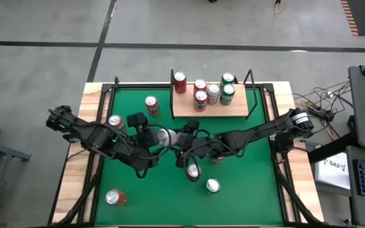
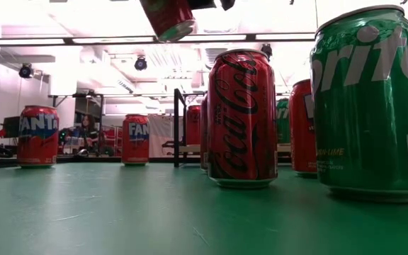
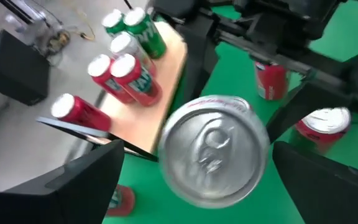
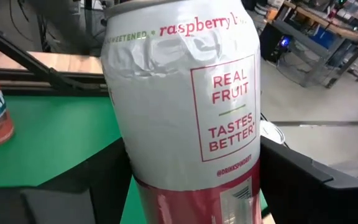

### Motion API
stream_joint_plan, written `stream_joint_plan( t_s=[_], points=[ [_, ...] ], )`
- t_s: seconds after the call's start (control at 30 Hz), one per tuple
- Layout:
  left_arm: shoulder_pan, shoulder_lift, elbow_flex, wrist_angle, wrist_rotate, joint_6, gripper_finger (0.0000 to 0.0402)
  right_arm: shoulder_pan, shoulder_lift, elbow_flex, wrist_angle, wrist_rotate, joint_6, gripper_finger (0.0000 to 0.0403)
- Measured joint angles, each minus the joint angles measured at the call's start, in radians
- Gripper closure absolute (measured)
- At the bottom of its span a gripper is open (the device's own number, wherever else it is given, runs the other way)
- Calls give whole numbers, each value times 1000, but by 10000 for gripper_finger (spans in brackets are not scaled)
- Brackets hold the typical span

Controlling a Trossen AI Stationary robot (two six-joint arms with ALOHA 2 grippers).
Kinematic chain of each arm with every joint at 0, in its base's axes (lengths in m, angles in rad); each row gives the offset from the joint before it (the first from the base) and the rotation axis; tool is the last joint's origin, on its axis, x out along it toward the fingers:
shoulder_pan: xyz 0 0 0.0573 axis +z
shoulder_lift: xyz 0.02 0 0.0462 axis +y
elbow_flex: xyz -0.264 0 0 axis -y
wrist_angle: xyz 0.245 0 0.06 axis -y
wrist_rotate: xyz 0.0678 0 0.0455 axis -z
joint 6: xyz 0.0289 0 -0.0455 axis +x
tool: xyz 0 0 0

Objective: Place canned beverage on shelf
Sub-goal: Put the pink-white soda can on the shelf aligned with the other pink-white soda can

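Green table point(image 1: 246, 158) holds six cans; shelf point(image 1: 209, 106) holds six.

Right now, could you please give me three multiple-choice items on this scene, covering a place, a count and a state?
1. Where is the raspberry can?
A. On the shelf
B. In the air between both grippers
C. Lying flat on the felt

2. How many green cans stand on the shelf?
A. None
B. Two
C. Five

3. How are the left gripper's fingers?
A. Open, clear of the can
B. Shut on the can
C. Shut on nothing

Answers:
1 B: the raspberry can sits in the right gripper, its top facing the left gripper.
2 B: two green cans stand at one end of the shelf.
3 A: the left fingers stand wide, with gaps beside the can.
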Motion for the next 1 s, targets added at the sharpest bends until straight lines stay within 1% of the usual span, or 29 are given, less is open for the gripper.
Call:
stream_joint_plan(
  t_s=[0.23,0.37,0.43,0.5,0.67,0.73,0.9,1.0],
  points=[
    [3,-43,0,22,-29,103,12,0,-55,0,-131,6,35,125],
    [2,-65,-19,79,-37,153,12,2,-95,-5,-239,28,83,125],
    [1,-80,-50,136,-37,187,13,2,-117,-16,-280,33,111,125],
    [-2,-97,-95,201,-37,218,13,10,-143,-44,-286,55,130,125],
    [-5,-163,-273,426,-8,302,13,38,-233,-166,-281,98,197,125],
    [-5,-196,-363,547,28,340,13,50,-275,-226,-229,104,220,125],
    [-4,-269,-605,957,179,473,13,78,-349,-393,41,100,176,125],
    [-3,-297,-723,1180,226,536,13,82,-379,-490,232,42,123,125]
  ],
)
